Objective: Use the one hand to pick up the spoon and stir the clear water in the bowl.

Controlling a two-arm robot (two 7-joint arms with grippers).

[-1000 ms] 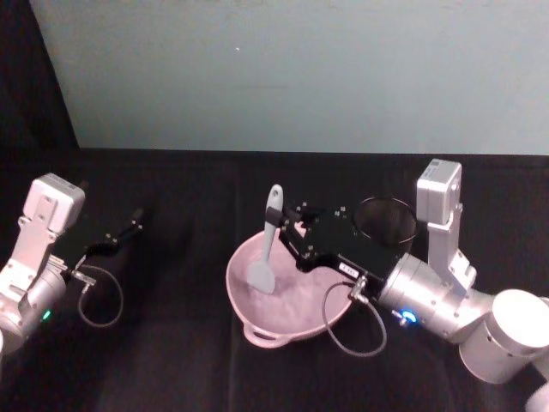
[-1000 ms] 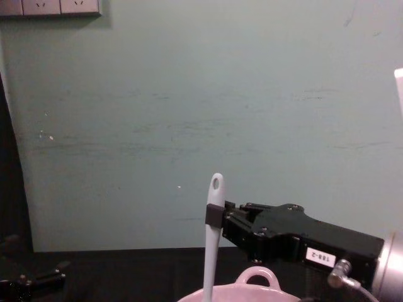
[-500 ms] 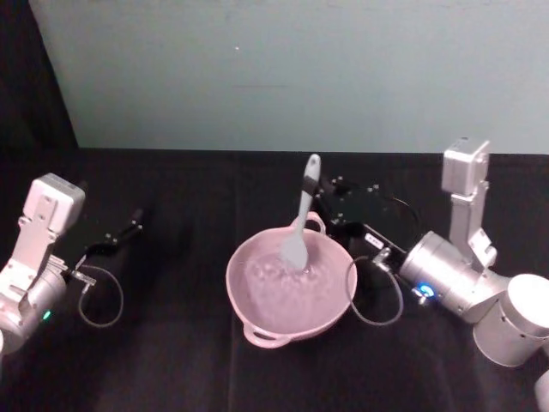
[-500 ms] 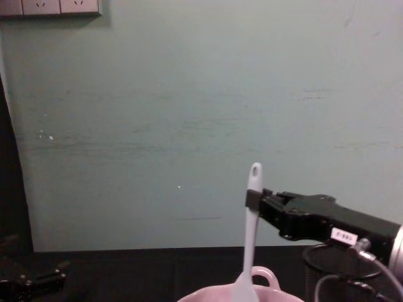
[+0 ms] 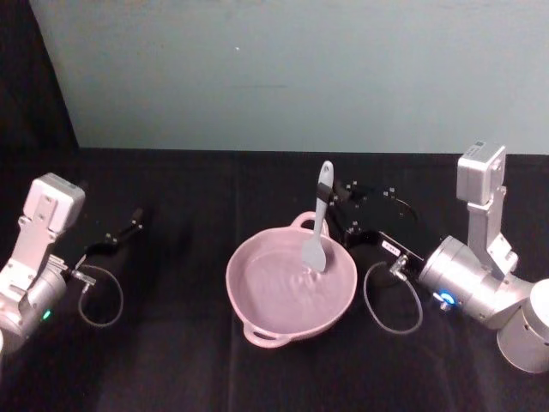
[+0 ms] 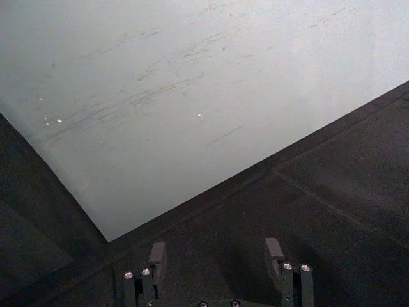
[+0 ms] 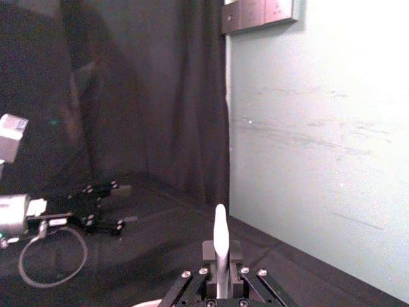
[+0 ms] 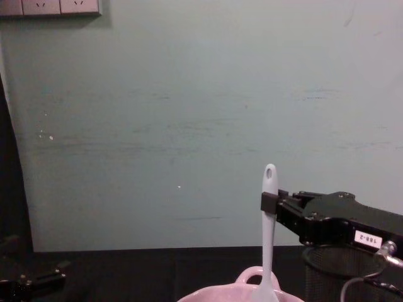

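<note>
The pale pink bowl [image 5: 233, 283] sits at the table's middle with rippled clear water in it; its loop handle [image 8: 247, 275] shows in the chest view. The white spoon [image 5: 319, 219] stands nearly upright, its blade dipped in the water at the bowl's far right side. My right gripper [image 5: 328, 196] reaches in from the right and is shut on the upper handle, just below the hole. The same grip shows in the chest view, right gripper [image 8: 269, 202] on spoon [image 8: 269, 245], and in the right wrist view [image 7: 220, 252]. My left gripper [image 5: 129, 227] is parked far left, open [image 6: 215, 256].
A black wire-mesh cup [image 8: 330, 274] stands right of the bowl, under my right gripper's body. A pale green wall [image 5: 283, 77] closes off the table's back edge. Black cloth [image 5: 171, 360] covers the table around the bowl.
My right gripper has carried the spoon from the bowl's left side across to its far right side, blade in the water. The left arm has not moved.
</note>
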